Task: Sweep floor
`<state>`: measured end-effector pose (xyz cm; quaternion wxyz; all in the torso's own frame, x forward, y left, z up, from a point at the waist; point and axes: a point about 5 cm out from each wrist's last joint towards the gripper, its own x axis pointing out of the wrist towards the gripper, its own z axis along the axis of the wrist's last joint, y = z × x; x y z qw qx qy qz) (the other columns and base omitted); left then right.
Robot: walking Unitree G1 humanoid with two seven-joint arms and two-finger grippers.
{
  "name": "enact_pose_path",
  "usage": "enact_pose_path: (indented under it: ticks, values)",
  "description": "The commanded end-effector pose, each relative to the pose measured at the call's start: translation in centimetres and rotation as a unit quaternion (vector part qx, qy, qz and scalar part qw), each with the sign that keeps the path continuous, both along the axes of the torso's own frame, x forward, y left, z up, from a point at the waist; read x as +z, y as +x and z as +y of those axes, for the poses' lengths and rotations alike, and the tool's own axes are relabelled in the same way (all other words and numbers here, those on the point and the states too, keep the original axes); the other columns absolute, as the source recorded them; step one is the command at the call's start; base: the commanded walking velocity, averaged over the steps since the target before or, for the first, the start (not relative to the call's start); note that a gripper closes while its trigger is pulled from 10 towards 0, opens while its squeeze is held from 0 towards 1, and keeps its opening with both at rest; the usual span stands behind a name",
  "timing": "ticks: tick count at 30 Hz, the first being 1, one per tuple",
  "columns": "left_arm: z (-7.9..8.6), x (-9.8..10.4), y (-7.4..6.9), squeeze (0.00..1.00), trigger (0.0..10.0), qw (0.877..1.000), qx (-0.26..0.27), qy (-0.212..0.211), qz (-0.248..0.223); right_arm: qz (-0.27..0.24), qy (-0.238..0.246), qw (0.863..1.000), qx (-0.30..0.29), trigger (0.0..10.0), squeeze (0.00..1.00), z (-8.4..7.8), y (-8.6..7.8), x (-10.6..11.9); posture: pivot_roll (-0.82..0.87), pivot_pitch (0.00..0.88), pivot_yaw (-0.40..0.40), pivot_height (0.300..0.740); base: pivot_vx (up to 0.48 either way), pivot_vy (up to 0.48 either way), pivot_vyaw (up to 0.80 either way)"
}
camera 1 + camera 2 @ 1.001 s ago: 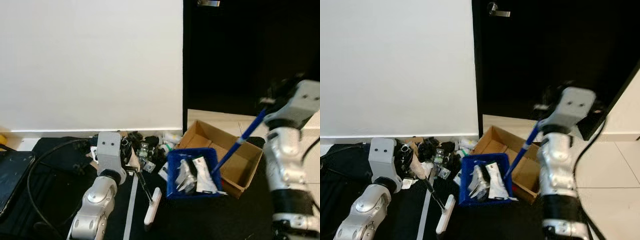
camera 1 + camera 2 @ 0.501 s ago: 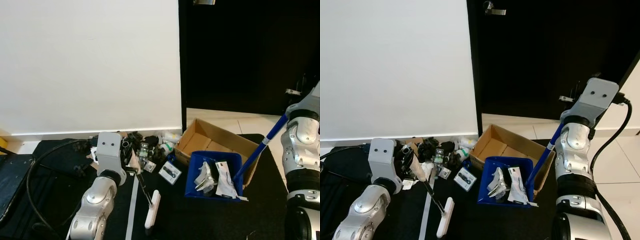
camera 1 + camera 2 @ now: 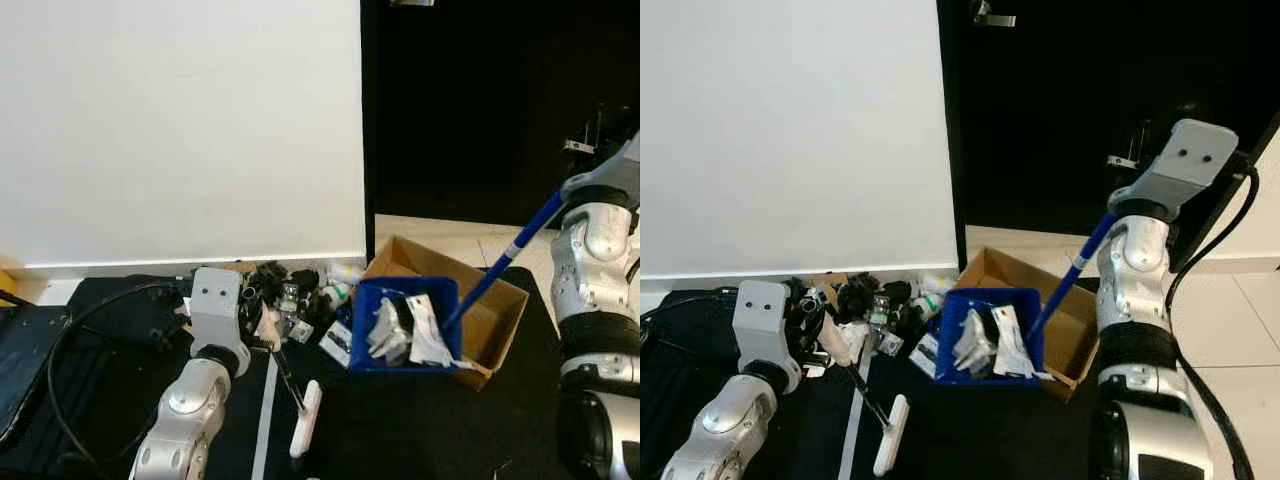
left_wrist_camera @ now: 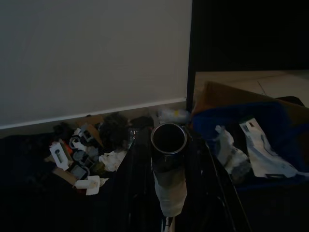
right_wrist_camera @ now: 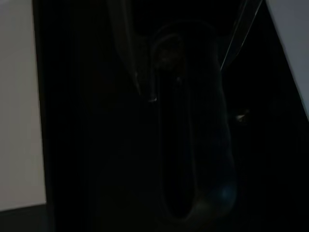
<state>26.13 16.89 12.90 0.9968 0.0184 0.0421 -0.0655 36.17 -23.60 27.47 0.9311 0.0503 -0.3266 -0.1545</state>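
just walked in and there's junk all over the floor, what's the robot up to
It is sweeping up. The right hand holds the blue handle of a dustpan that already carries scraps, lifted against an open cardboard box by the dark door. The left hand holds a small brush on the black mat, beside a litter pile along the white wall.

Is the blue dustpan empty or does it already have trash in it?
Loaded. The blue dustpan holds white crumpled papers and wrappers, beside the cardboard box; more litter still lies along the wall.
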Motion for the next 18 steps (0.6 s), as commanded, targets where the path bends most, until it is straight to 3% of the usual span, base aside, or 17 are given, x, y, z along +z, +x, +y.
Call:
enact_pose_path:
  ticks: [1, 7, 18]
  values:
    - [-0.2, 0.0, -0.1, 0.0, 10.0, 1.0, 0.001, 0.005, -0.003, -0.034, 0.005, 0.999, 0.007, 10.0, 0.0, 0.4, -0.6, 1.2, 0.1, 0.152, 0.086, 0.74, 0.0, 0.0, 0.0]
    - [-0.6, 0.0, 0.2, 0.0, 10.0, 1.0, -0.002, 0.0, -0.004, -0.03, 0.014, 0.999, 0.025, 10.0, 0.0, 1.1, -1.6, 0.5, 0.08, 0.144, 0.083, 0.74, 0.0, 0.0, 0.0]
    - [-1.1, 0.2, 0.5, 0.0, 10.0, 1.0, -0.005, -0.006, -0.009, -0.029, 0.012, 0.999, 0.037, 10.0, 0.0, 1.9, -1.9, 0.8, 0.07, 0.142, 0.078, 0.74, 0.0, 0.0, 0.0]
